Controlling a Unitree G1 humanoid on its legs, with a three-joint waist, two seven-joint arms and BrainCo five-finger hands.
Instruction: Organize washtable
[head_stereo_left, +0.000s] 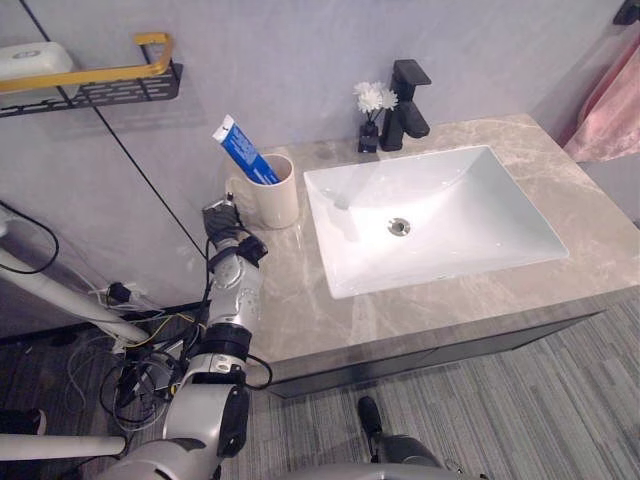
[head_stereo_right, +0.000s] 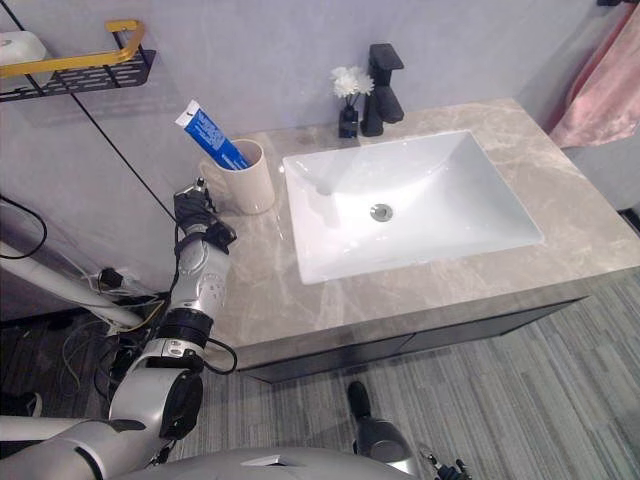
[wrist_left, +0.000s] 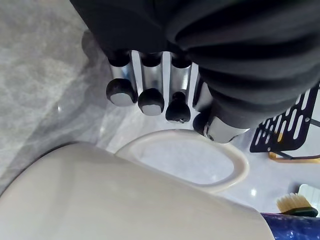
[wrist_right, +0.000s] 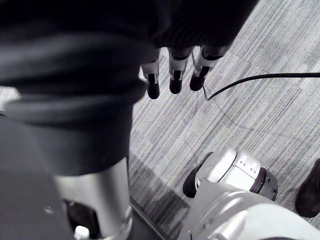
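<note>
Left robot hand grips the handle of the cup at the surface's left edge; right robot hand hangs relaxed. Toothpaste already stands inside; little seems left.

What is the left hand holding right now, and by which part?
The cup, by its handle. The left hand has its fingers closed on the handle of the cup. The right hand is empty.

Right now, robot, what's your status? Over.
Left hand closed, fingers gripping the cup handle. Right hand open, hanging over the floor. It holds the toothpaste tube, left of the sink. Nothing in the way.
</note>
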